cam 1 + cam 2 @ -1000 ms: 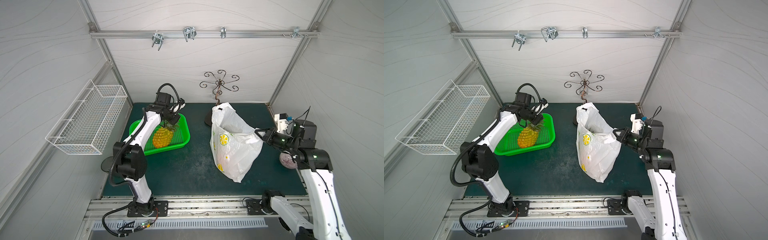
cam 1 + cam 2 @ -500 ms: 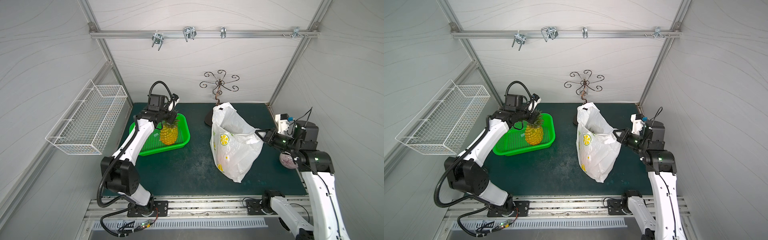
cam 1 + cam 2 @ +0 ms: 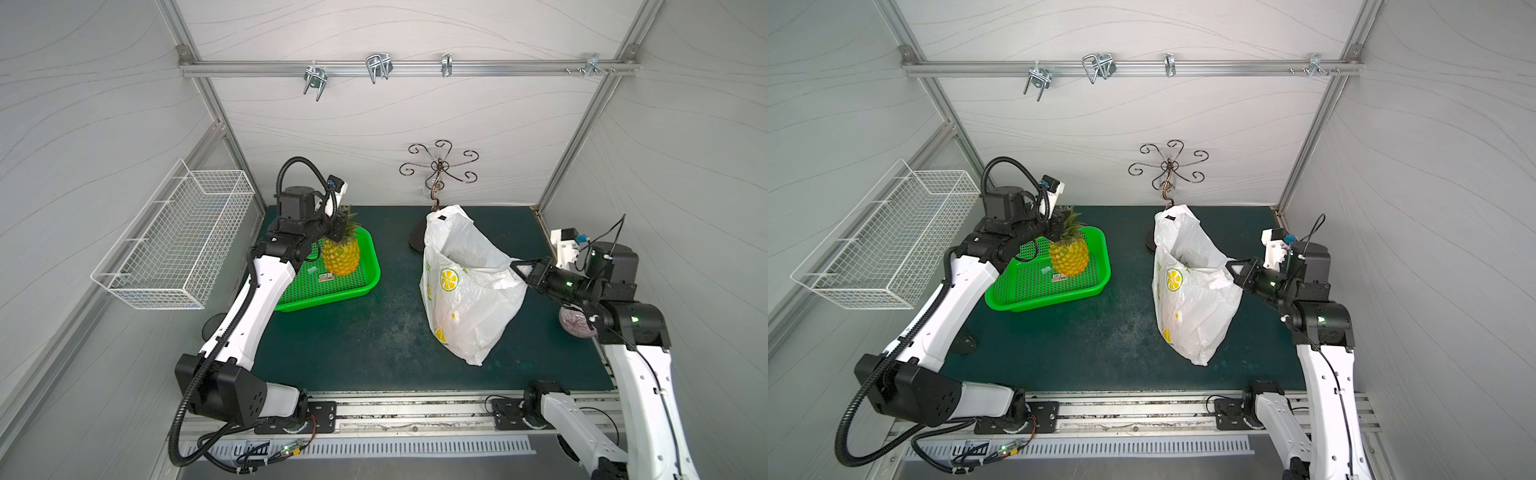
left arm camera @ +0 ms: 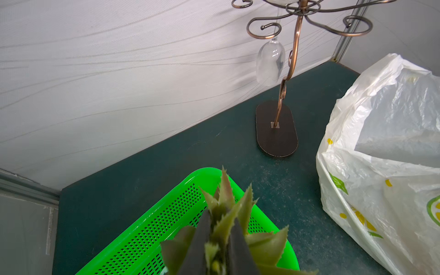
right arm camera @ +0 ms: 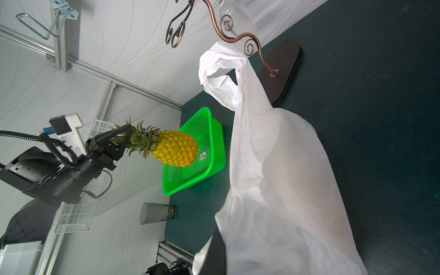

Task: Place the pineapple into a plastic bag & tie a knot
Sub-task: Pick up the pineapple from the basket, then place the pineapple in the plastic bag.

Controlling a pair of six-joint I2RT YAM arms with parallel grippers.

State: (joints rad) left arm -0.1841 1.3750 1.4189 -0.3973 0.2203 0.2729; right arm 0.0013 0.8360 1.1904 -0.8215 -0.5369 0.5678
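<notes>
1. Pineapple: yellow, with a green leafy crown. It hangs upright above the green tray, held by the crown. In the right wrist view its base seems to be clear of the tray's floor.
2. Left claw: clamped on the pineapple's crown, with leaves sticking out between and past the dark fingers.
3. Plastic bag: thin, white and translucent, with a lemon-slice print on the side facing the tray. It stands right of the counter's centre, well apart from the pineapple, with its bottom on the counter. One handle loop is up in front of the stand. The opposite rim is drawn out toward the right edge, so the mouth gapes. The handles are apart and not tied.
4. Right claw: closed tight, pinching the bag's rim on the side nearest the counter's right edge.
5. Tray: perforated plastic, near the counter's back left corner.
6. Stand: copper-coloured scrollwork on a dark oval base, at the middle of the back edge. A wine glass hangs from it upside down.
7. Tumbler: grey and see-through, at the counter's left edge.
8. Bowl: purplish, at the right edge and partly hidden by the right arm.
9. Wire basket: white, fixed to the left wall.
</notes>
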